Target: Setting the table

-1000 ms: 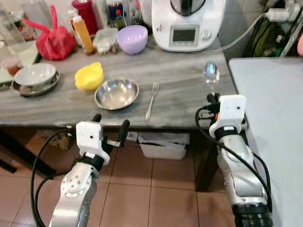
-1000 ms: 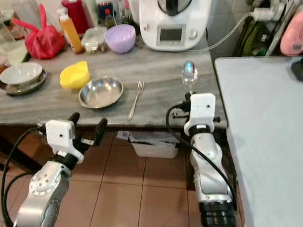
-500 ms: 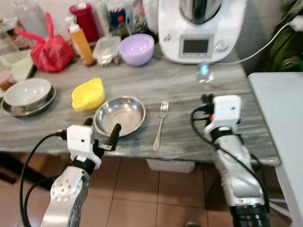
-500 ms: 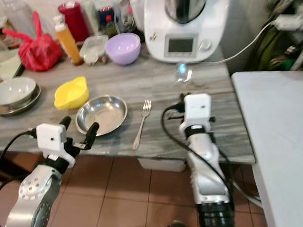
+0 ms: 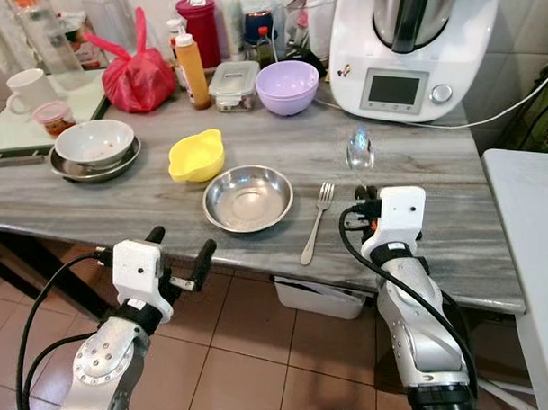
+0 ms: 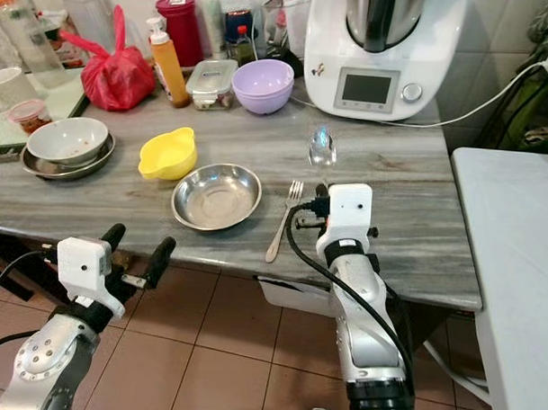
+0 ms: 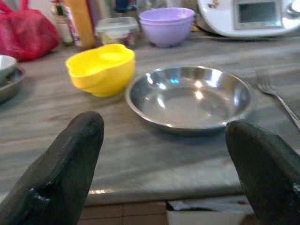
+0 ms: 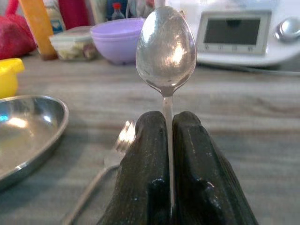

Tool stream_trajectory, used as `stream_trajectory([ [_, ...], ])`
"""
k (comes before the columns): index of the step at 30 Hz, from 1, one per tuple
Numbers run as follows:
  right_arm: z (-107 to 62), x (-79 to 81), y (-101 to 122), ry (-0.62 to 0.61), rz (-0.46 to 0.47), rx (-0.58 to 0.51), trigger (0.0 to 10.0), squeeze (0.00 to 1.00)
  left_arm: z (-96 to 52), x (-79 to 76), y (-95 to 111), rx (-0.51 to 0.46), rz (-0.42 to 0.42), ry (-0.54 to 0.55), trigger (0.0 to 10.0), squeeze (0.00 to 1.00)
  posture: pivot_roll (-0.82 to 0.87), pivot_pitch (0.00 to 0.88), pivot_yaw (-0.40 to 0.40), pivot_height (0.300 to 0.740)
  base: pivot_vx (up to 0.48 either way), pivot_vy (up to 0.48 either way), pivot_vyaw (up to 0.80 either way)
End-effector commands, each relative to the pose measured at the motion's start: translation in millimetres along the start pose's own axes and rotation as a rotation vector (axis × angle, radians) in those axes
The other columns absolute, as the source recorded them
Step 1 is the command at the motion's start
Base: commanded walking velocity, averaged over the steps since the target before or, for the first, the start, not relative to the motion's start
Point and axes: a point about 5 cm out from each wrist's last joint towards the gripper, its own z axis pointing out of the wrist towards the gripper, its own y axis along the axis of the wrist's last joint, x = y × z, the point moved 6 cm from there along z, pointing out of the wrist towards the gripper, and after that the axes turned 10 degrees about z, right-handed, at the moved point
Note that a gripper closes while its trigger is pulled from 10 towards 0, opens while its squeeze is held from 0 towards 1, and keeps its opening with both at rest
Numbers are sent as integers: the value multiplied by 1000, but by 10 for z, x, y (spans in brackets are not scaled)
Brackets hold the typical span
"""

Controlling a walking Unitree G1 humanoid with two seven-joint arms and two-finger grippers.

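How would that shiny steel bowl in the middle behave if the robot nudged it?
The shallow shiny steel bowl would probably slide easily on the smooth grey marble-look tabletop. It sits low and wide, so it seems unlikely to tip. It looks empty, so likely light.

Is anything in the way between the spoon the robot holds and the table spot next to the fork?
Nothing visible blocks it. The right pincer holds the shiny metal spoon upright above the grey marble-look table, beside the silver fork and the round steel dish. The tabletop there looks bare.

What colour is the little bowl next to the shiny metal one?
Yellow plastic bowl; clearest in left wrist view.
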Motion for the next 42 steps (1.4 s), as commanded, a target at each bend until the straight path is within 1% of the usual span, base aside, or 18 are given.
stream_trajectory([
  [1,-12,9,-43,-13,34,27,10000,0,-43,-54,14,7,7,-66,10000,0,-86,147,120,740,0,0,0],
  [3,-18,4,-60,-17,38,35,10000,0,-51,-71,15,8,10,-82,10000,0,-85,147,121,740,0,0,0],
  [4,-33,-13,-112,-27,53,57,10000,0,-68,-102,16,13,17,-116,10000,0,-85,151,122,740,0,0,0],
  [10,-69,-31,-193,-41,70,87,10000,0,-88,-149,9,23,35,-175,10000,0,-89,156,137,740,0,0,0],
  [11,-88,-35,-259,-52,88,115,10000,0,-87,-161,13,23,32,-189,10000,0,-90,157,140,740,0,0,0],
  [13,-108,-42,-372,-65,89,163,10000,0,-79,-178,20,22,29,-198,10000,0,-91,157,141,740,0,0,0],
  [14,-108,-42,-372,-65,89,163,10000,0,-79,-178,20,22,29,-198,10000,0,-91,157,141,740,0,0,0],
  [16,-131,-28,-473,-62,118,206,10000,0,-74,-218,35,21,24,-219,10000,0,-87,161,142,740,0,0,0],
  [22,-163,2,-529,-53,117,237,10000,0,-87,-266,39,21,18,-240,10000,0,-83,161,140,740,0,0,0],
  [28,-205,-9,-543,-53,96,258,10000,0,-84,-290,16,27,13,-257,10000,0,-85,156,141,740,0,0,0],
  [32,-243,-49,-525,-69,97,265,10000,0,-71,-309,17,28,11,-270,10000,0,-87,155,146,740,0,0,0],
  [38,-330,-134,-587,-107,87,313,10000,0,-71,-341,18,30,12,-297,10000,0,-95,155,155,740,0,0,0],
  [39,-360,-190,-599,-134,82,325,10000,0,-68,-353,19,30,12,-307,10000,0,-100,155,161,740,0,0,0],
  [42,-378,-243,-608,-163,67,335,10000,0,-62,-366,20,29,13,-317,10000,0,-105,154,166,740,0,0,0],
])
